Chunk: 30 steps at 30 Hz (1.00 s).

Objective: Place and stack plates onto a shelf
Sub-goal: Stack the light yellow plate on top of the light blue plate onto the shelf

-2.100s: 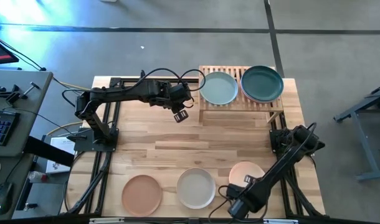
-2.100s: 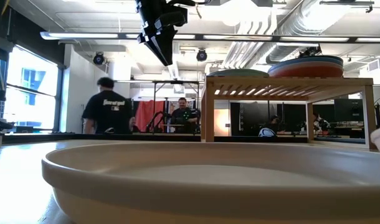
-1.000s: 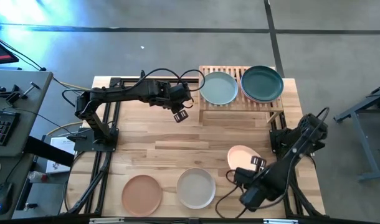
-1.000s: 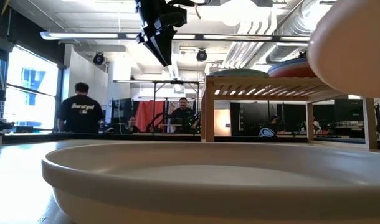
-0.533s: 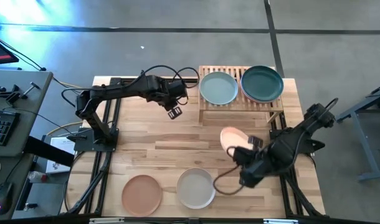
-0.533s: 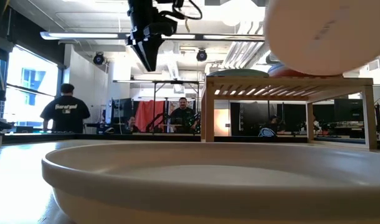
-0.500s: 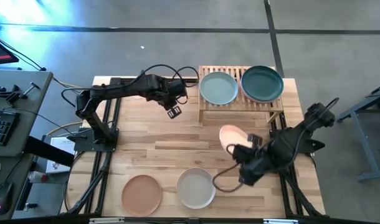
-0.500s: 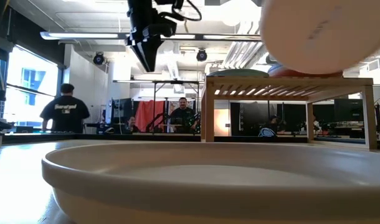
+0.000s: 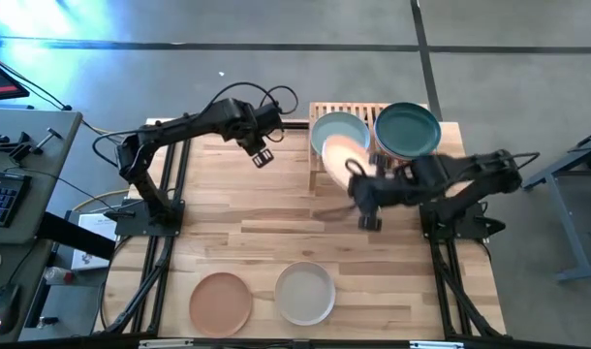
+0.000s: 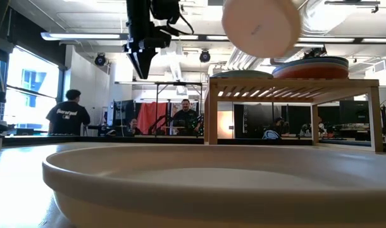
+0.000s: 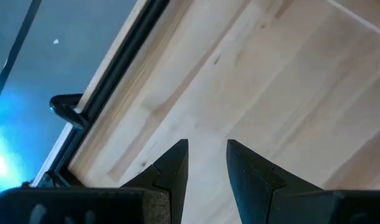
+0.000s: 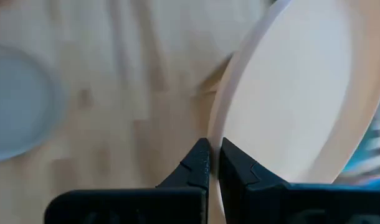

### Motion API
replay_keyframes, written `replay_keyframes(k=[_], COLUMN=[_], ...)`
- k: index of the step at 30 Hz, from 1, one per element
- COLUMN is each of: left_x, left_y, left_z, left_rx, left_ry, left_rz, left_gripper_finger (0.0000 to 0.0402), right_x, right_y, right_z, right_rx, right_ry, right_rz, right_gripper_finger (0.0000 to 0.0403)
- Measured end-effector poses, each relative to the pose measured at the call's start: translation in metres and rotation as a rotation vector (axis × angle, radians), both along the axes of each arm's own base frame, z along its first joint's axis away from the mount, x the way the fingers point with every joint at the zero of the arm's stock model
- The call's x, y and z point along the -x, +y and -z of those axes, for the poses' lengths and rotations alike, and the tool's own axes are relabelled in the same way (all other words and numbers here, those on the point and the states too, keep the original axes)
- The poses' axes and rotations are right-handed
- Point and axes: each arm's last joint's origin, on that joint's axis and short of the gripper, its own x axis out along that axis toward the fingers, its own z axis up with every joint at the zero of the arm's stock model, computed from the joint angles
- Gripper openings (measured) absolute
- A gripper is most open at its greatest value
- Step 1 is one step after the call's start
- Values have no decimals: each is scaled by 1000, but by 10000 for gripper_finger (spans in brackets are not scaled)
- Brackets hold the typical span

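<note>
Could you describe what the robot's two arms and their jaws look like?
Both arms are black, slender and jointed, with loose black cables looping along them. The left gripper and right gripper each end in two dark, tapered, wedge-shaped jaws. No markings are legible.

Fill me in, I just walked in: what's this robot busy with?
It is stacking plates on a bamboo shelf. The right gripper is shut on the rim of a peach plate, holding it in the air at the shelf's left end, over the mint green plate. The left gripper hangs empty beside the shelf. A terracotta plate and a grey-white plate wait on the table.
</note>
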Motion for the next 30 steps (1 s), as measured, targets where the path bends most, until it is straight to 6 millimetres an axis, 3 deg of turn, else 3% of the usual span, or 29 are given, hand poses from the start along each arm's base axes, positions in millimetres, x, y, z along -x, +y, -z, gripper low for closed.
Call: replay_keyframes(k=[5,13,21,30], left_x=[6,14,14,11], left_y=[13,27,32,33], left_z=[0,0,-1,-2], left_rx=[-3,-4,-17,-25], left_ry=[14,18,-7,-68], left_rz=[-6,-38,-51,-97], left_gripper_finger=[99,99,99,99], right_x=[-3,-8,-12,-31], right_y=[-33,-70,-95,-111], right_z=[-14,-19,-16,4], right_rx=[101,176,240,273], right_ry=[-9,-7,45,200], right_rz=[6,8,-16,-155], right_gripper_finger=[0,0,0,0])
